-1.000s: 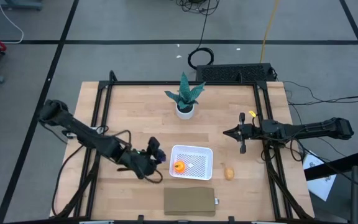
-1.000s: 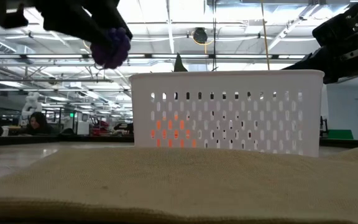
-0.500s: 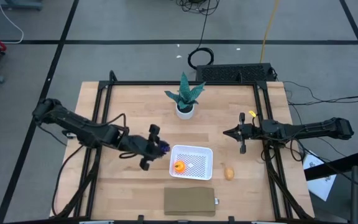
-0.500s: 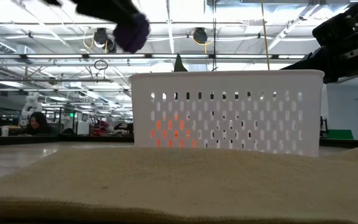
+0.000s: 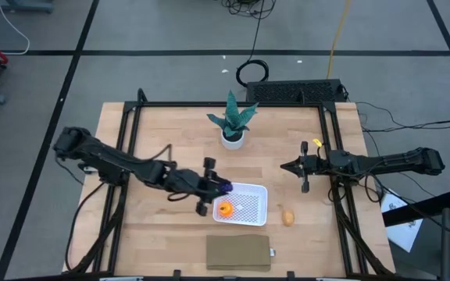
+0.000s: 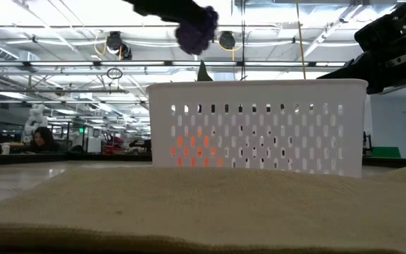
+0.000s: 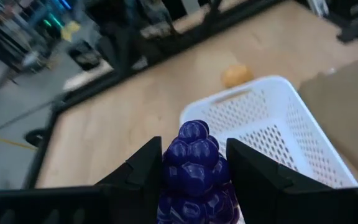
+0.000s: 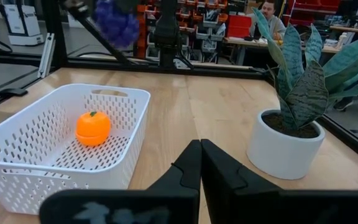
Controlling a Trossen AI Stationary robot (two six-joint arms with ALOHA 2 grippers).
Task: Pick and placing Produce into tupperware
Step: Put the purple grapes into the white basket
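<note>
The white tupperware (image 5: pixel 241 203) sits on the table and holds the round orange piece (image 5: pixel 225 208). The tan-yellow oval piece (image 5: pixel 287 217) lies on the wood to the right of it. My left gripper (image 5: pixel 219 188) hovers over the tupperware's left rim, shut on the dark purple bumpy piece (image 7: pixel 194 165). In the low view the purple piece (image 6: pixel 194 29) is above the tupperware wall (image 6: pixel 259 127). My right gripper (image 8: pixel 201 162) is shut and waits near the table's right side (image 5: pixel 287 166), holding nothing. My left gripper pinches the purple bumpy piece between its two fingers (image 7: pixel 138 177), one on each side of its body (image 7: pixel 179 171). The arm reaches in from the table's left. The piece is lifted clear, above the tupperware's left rim (image 7: pixel 229 102).
A teal potted plant (image 5: pixel 233 125) stands toward the far edge, behind the tupperware. A flat brown slab (image 5: pixel 239 252) lies at the near edge and fills the low view's foreground (image 6: pixel 189 204). Bare wood lies left of the tupperware. People sit in the room beyond.
My left gripper has carried the purple piece up and toward the table's right, from beside the tupperware's left side to above its left rim. It has stayed shut on the piece. The right arm has kept still.
</note>
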